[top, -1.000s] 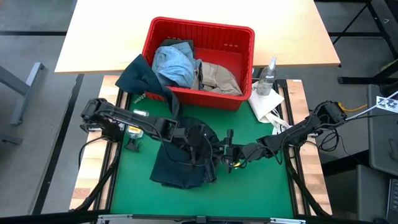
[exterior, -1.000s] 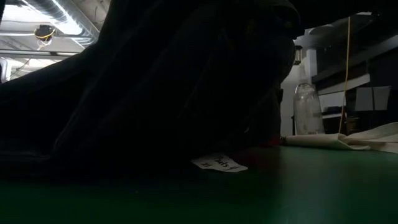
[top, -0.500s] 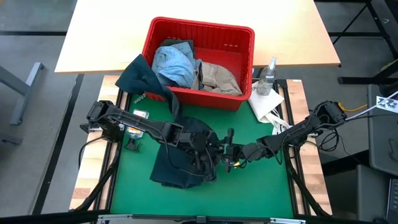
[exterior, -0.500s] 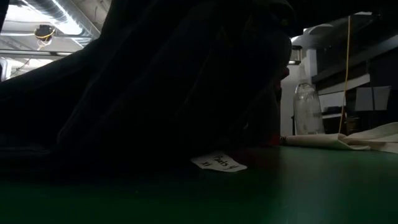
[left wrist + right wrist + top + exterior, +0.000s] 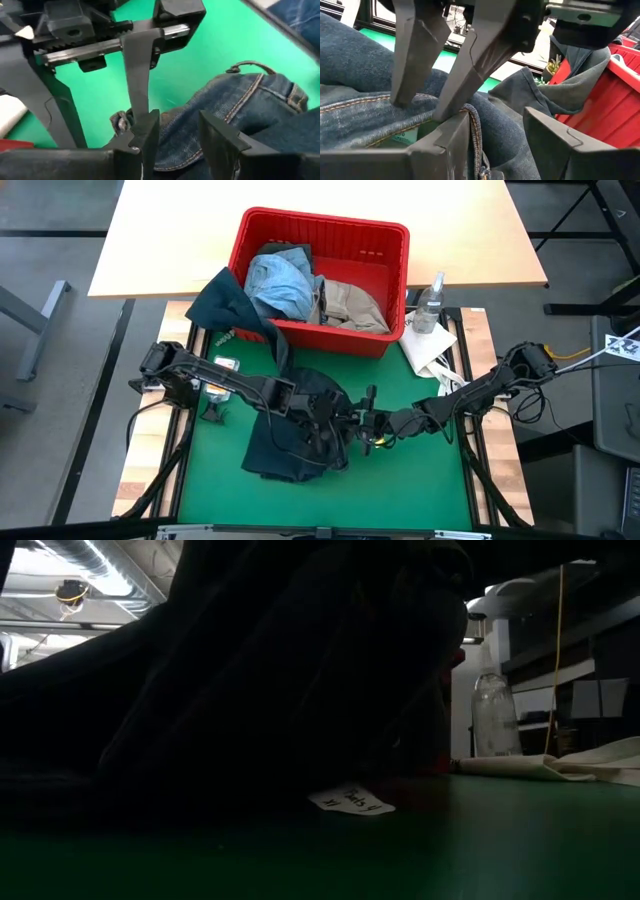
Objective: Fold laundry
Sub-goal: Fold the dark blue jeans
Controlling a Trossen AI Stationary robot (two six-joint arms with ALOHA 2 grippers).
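We see the dark navy jeans [image 5: 295, 435] bunched in a heap on the green bench [image 5: 420, 470], just below the middle of the high frame. Both arms meet at the heap's right edge. The left pincer [image 5: 328, 423] sits over the denim, its fingers [image 5: 147, 131] parted with a fold of blue cloth lying between them; whether they pinch that fold we cannot tell. The right pincer [image 5: 366, 423] faces it from the right, its fingers [image 5: 447, 142] apart around the stitched waistband edge, and again we cannot tell if the cloth is gripped or merely lies between them.

In the upper middle of the high frame stands the red basket [image 5: 385, 240]. Inside it lie the light blue denim [image 5: 282, 280] on the left and the beige khaki piece [image 5: 350, 305] on the right. The dark slate blue piece [image 5: 225, 302] hangs over the basket's left front corner onto the bench. Right of the basket a clear bottle [image 5: 430, 305] stands beside a white cloth [image 5: 432, 348].

In the low frame, the dark heap fills most of the left, with a small paper tag [image 5: 352, 802] lying at its foot.
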